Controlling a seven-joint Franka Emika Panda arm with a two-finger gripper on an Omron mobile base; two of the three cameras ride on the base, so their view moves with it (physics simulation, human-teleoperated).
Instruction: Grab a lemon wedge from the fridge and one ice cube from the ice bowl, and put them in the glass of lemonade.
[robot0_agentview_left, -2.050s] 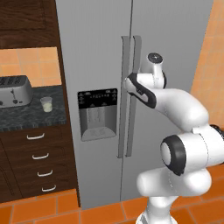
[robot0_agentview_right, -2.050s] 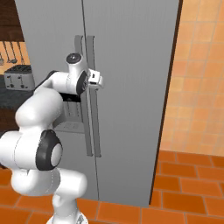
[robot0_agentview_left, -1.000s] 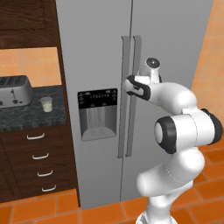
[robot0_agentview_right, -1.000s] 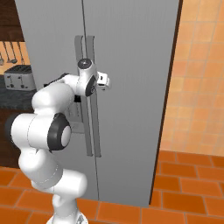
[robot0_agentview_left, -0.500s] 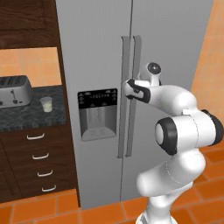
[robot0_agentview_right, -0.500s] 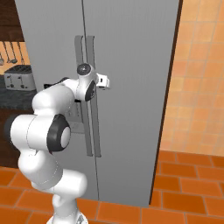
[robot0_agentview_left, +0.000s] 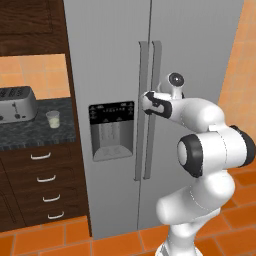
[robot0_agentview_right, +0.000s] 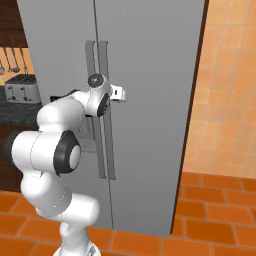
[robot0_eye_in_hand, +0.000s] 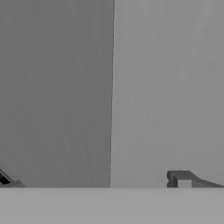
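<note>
The fridge (robot0_agentview_left: 115, 60) is tall and grey, and both doors are closed with the long handles (robot0_agentview_left: 149, 150) side by side at the middle seam. My gripper (robot0_agentview_left: 146, 103) is pressed up to those handles at about dispenser height. In the hand view the gripper (robot0_eye_in_hand: 94, 181) is open, its fingertips (robot0_eye_in_hand: 183, 179) wide apart against the grey door faces, with the door seam (robot0_eye_in_hand: 112, 87) running between them. The glass of lemonade (robot0_agentview_left: 52, 119) stands on the dark counter left of the fridge. The lemon wedge is hidden behind the shut doors. The ice bowl and ice cube are out of view.
A silver toaster (robot0_agentview_left: 15, 104) sits on the counter (robot0_agentview_left: 30, 132) beside the glass, above dark wooden drawers (robot0_agentview_left: 42, 185). A black dispenser panel (robot0_agentview_left: 111, 130) is set into the left door. An orange tiled wall (robot0_agentview_right: 225, 90) runs right of the fridge, and the floor is orange tile (robot0_agentview_right: 210, 215).
The hand has moved left and in toward the fridge handles, and the elbow has swung up. The fridge doors remain closed.
</note>
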